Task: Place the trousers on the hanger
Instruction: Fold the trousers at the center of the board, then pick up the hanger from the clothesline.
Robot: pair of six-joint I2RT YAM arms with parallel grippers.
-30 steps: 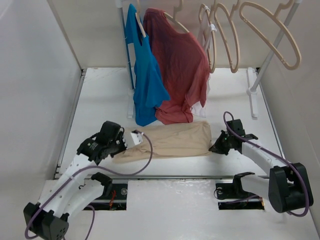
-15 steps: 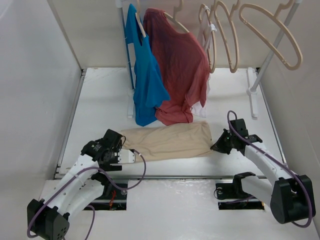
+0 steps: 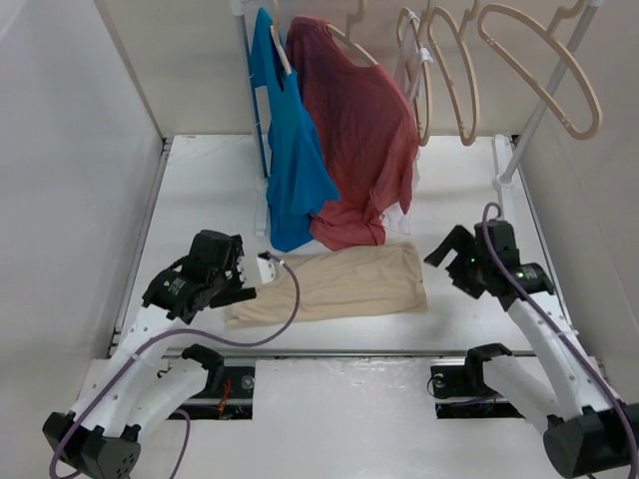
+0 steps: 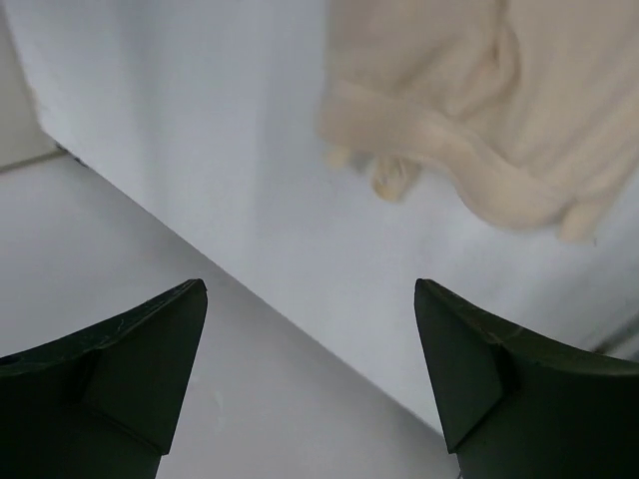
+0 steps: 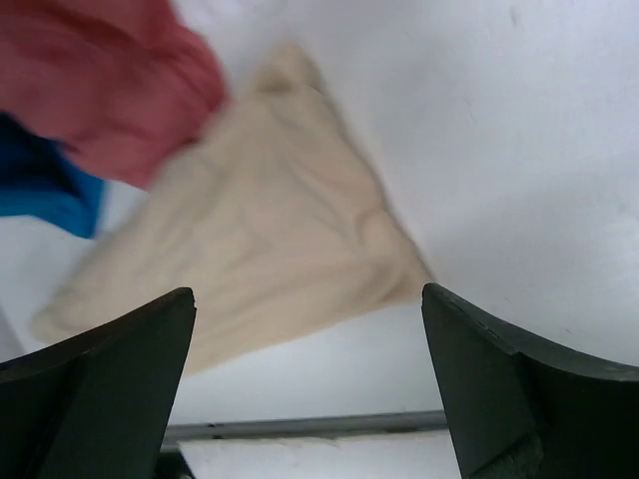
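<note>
The beige trousers (image 3: pixel 339 284) lie folded flat on the white table, in front of the hanging shirts. My left gripper (image 3: pixel 240 284) hovers open at their left end, holding nothing. In the left wrist view the trousers (image 4: pixel 469 110) lie beyond the open left gripper (image 4: pixel 310 289), with bare table between the fingers. My right gripper (image 3: pixel 451 257) is raised just right of the trousers, jaws wide apart. The right wrist view shows the trousers (image 5: pixel 260 249) below and ahead of the open right gripper (image 5: pixel 308 294). An empty tan hanger (image 3: pixel 544 62) hangs on the rack at the back right.
A blue shirt (image 3: pixel 290 150) and a red T-shirt (image 3: pixel 354 140) hang from the white rack (image 3: pixel 524 130), down to the table behind the trousers. Two more empty tan hangers (image 3: pixel 454 75) hang beside them. White walls close in left and right. The table's near edge (image 3: pixel 329 351) lies just before the trousers.
Both grippers have opened and let go of the trousers' ends. The right gripper has lifted up and to the right. The left gripper rose a little, staying beside the left end.
</note>
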